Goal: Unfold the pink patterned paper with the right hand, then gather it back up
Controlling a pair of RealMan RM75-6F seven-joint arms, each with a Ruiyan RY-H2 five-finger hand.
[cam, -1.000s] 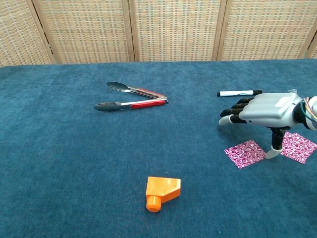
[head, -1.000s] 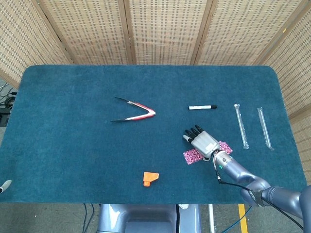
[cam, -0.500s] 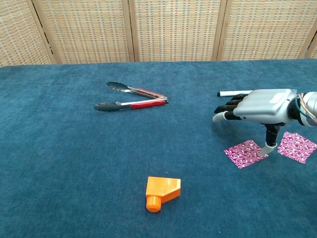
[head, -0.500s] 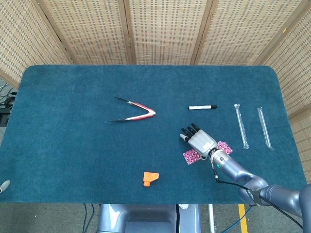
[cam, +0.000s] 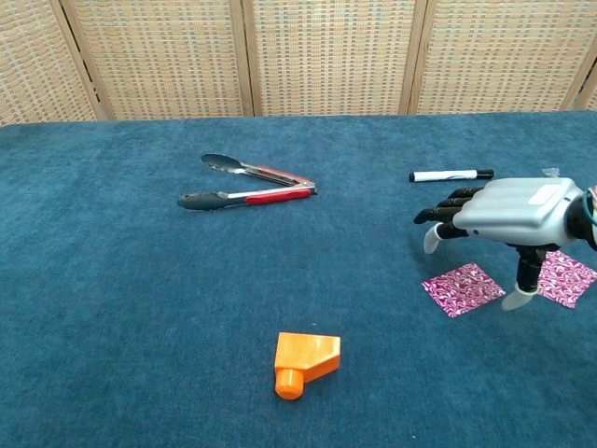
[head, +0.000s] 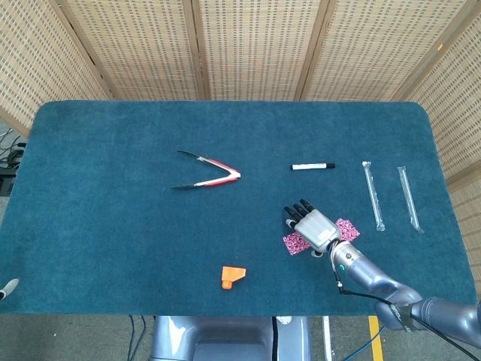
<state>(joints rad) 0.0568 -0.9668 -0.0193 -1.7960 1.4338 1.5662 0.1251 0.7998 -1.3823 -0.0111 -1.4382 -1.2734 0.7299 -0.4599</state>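
The pink patterned paper [cam: 464,288] lies flat on the blue table cloth [cam: 140,308] at the front right, showing as two pink squares with bare cloth between them. A second pink patch [cam: 567,277] shows right of the thumb. My right hand [cam: 511,212] hovers palm down just above the paper, fingers stretched out to the left and thumb pointing down at the cloth between the two patches. It holds nothing. In the head view the right hand [head: 312,224] covers the gap between the two squares. A grey tip of my left hand [head: 8,288] shows at the bottom left edge.
Red-handled tongs [cam: 247,187] lie at the centre left. An orange block [cam: 304,361] sits near the front edge. A black-and-white marker [cam: 451,175] lies behind the right hand. Two clear wrapped straws [head: 372,194] lie at the far right.
The right hand shifted a little left over the paper, then came back right and slightly nearer me. Its thumb tip now sits further right. The paper has barely moved.
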